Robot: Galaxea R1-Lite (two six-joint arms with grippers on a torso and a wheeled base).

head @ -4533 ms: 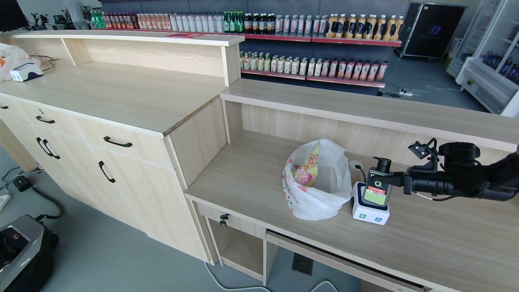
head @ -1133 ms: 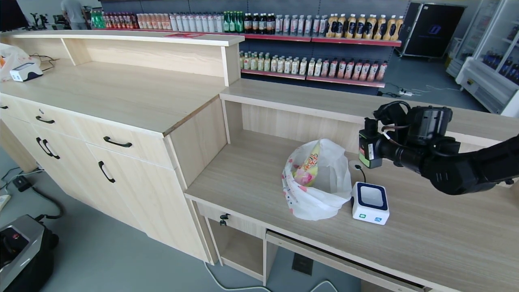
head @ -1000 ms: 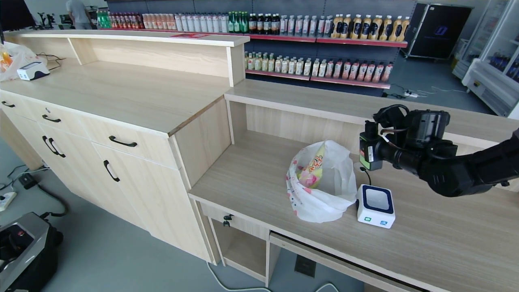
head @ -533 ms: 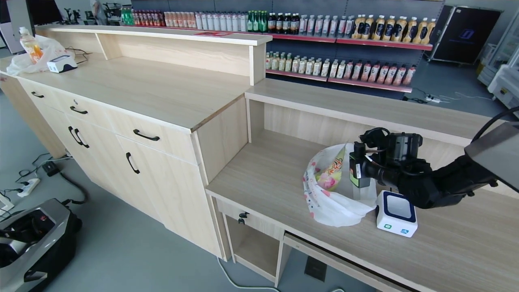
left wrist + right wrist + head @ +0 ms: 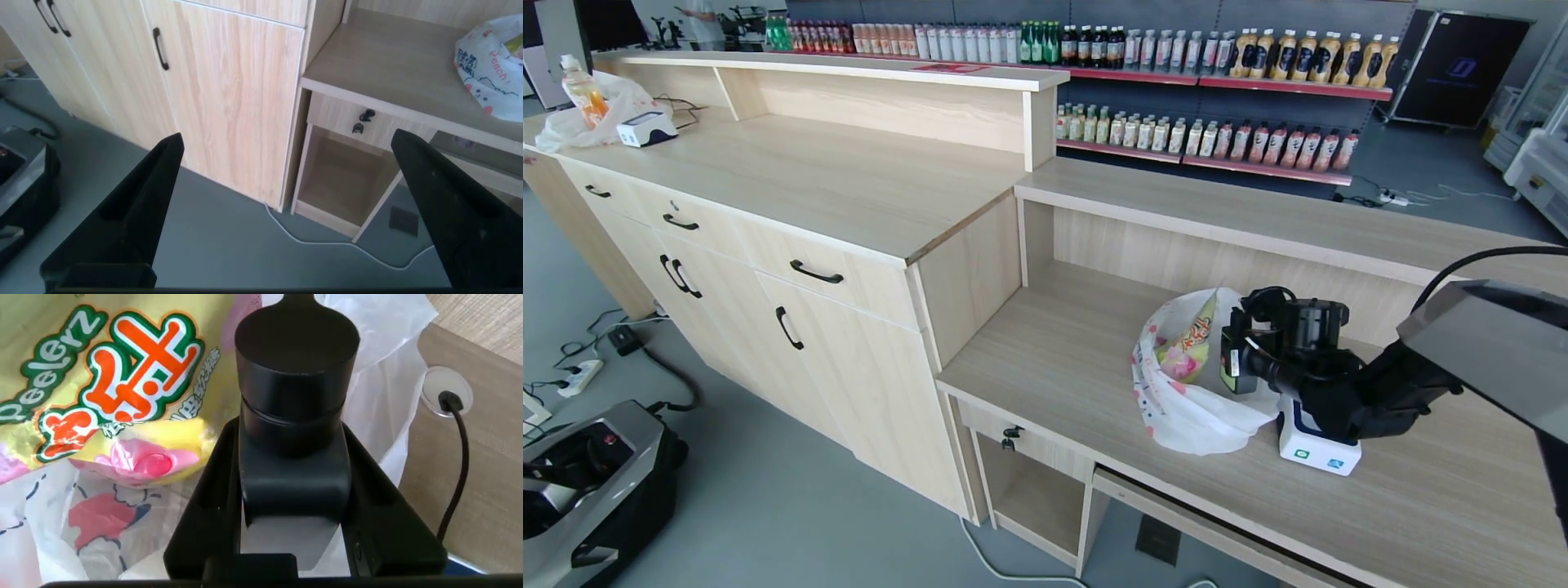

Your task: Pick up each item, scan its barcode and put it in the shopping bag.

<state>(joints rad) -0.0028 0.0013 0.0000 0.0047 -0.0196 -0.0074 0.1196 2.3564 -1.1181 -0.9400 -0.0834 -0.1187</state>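
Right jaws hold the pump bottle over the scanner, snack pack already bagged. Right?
No. The pump bottle is over the shopping bag, not the scanner; the right wrist view shows it. The right gripper holds it in its jaws; snack pack bagged.

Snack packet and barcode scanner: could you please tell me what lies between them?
In the head view, the pump bottle, clamped in the right gripper, hangs at the shopping bag's mouth between the snack packet and the barcode scanner.

Right pincer [image 5: 1237, 364] (far forward) seemingly tight on bottle [image 5: 297, 363]; left pincer [image 5: 286, 139] agape.
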